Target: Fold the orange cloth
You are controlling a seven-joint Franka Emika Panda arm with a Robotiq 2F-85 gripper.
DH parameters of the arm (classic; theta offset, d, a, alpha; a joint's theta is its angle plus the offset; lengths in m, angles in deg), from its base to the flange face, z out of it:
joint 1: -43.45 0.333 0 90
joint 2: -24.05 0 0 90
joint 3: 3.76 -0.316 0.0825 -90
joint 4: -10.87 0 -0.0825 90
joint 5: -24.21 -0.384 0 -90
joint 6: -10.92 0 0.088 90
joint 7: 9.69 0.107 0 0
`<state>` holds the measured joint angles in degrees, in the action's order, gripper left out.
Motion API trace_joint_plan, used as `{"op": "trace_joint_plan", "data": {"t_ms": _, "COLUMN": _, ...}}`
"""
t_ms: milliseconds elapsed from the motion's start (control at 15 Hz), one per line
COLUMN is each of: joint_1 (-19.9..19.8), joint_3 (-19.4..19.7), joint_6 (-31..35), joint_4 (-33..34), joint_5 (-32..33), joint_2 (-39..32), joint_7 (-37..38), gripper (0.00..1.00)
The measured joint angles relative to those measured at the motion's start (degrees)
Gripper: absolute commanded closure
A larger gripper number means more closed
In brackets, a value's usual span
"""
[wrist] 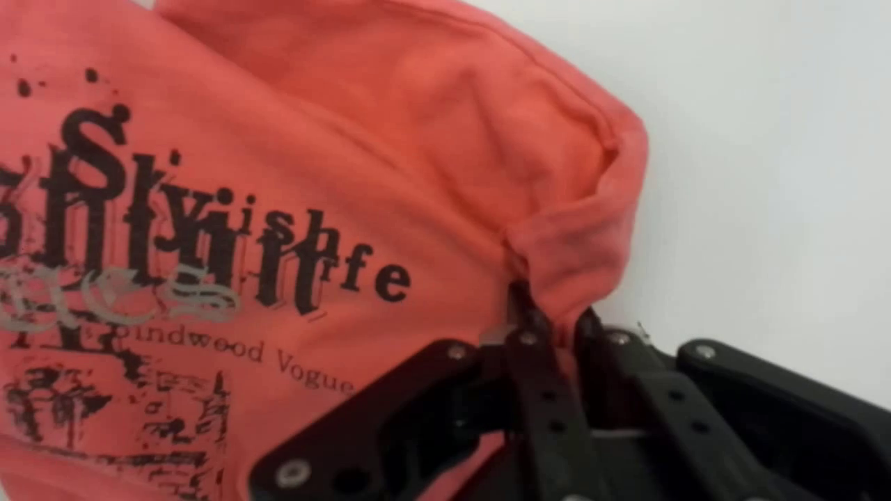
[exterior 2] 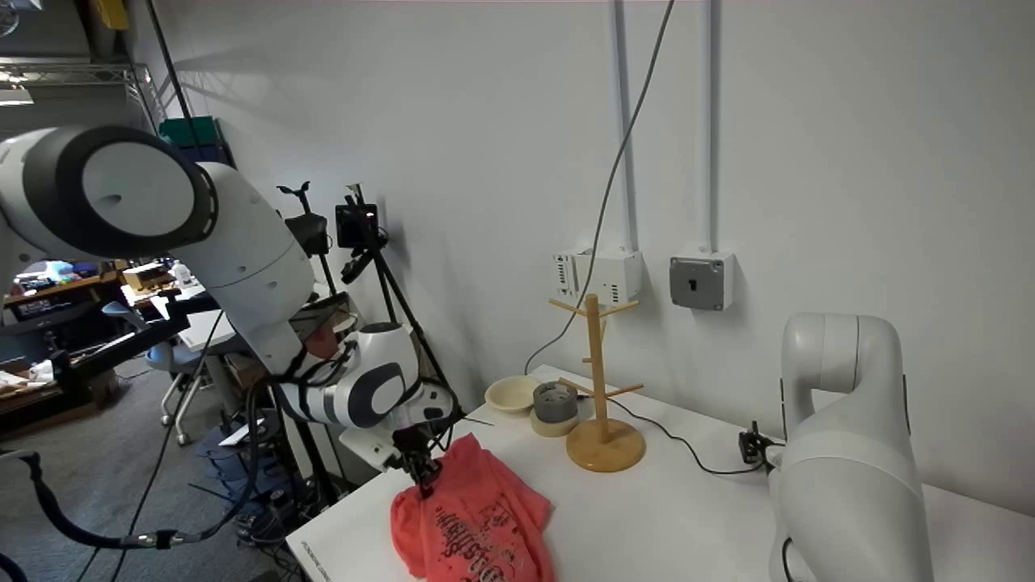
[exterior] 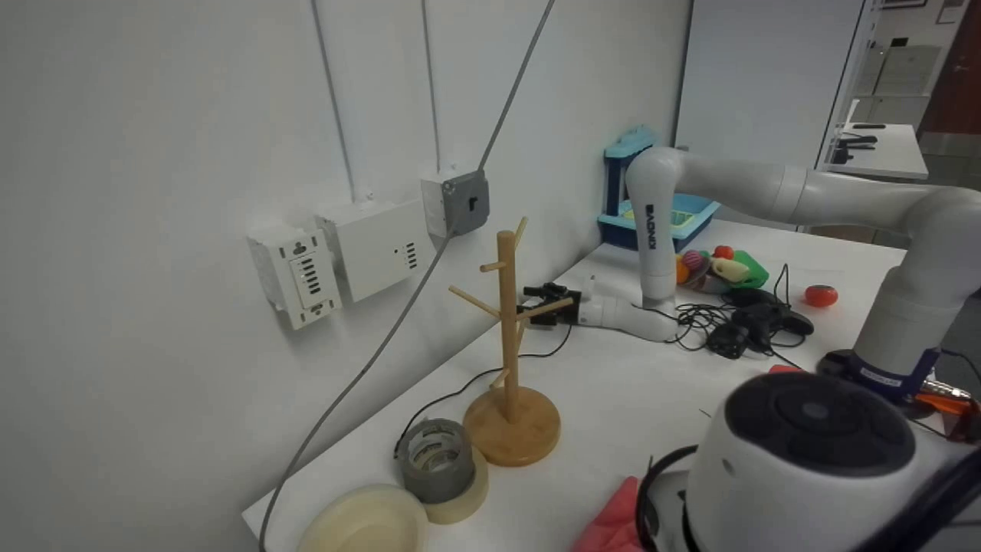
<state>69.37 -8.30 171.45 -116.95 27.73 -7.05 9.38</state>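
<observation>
The orange cloth is a coral shirt with black print, lying wrinkled near the table's front edge in an exterior view. Only a small corner of the orange cloth shows in an exterior view, beside the white arm that hides the rest. In the wrist view the cloth fills the left and middle. My gripper is shut on a bunched fold at the cloth's edge, with fabric pinched between both fingertips. The gripper also shows in an exterior view, low over the cloth's upper left part.
A wooden stand, grey tape roll and cream bowl stand behind the cloth, near the wall. A second white arm stands at the right. Black controllers and a small red round object lie farther along the table.
</observation>
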Motion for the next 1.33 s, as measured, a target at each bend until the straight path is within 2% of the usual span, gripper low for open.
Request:
{"op": "trace_joint_plan", "data": {"t_ms": 200, "joint_1": -6.19, "joint_3": -3.88, "joint_6": 0.06, "joint_4": -2.23, "joint_5": -5.35, "joint_2": 4.94, "joint_7": -2.47, "gripper": 0.97}}
{"op": "trace_joint_plan", "data": {"t_ms": 400, "joint_1": -10.20, "joint_3": -5.27, "joint_6": 1.03, "joint_4": -6.18, "joint_5": -9.29, "joint_2": 10.88, "joint_7": -3.35, "gripper": 0.97}}
{"op": "trace_joint_plan", "data": {"t_ms": 667, "joint_1": -13.26, "joint_3": -5.23, "joint_6": 4.17, "joint_4": -13.03, "joint_5": -13.26, "joint_2": 17.97, "joint_7": -3.42, "gripper": 0.97}}
{"op": "trace_joint_plan", "data": {"t_ms": 933, "joint_1": -14.76, "joint_3": -2.98, "joint_6": 7.93, "joint_4": -20.41, "joint_5": -13.67, "joint_2": 24.52, "joint_7": -2.02, "gripper": 0.97}}
{"op": "trace_joint_plan", "data": {"t_ms": 1133, "joint_1": -15.33, "joint_3": 0.76, "joint_6": 10.66, "joint_4": -25.36, "joint_5": -11.12, "joint_2": 28.45, "joint_7": 1.39, "gripper": 0.97}}
{"op": "trace_joint_plan", "data": {"t_ms": 1333, "joint_1": -16.31, "joint_3": 6.64, "joint_6": 13.27, "joint_4": -29.30, "joint_5": 1.51, "joint_2": 31.03, "joint_7": 11.14, "gripper": 0.97}}
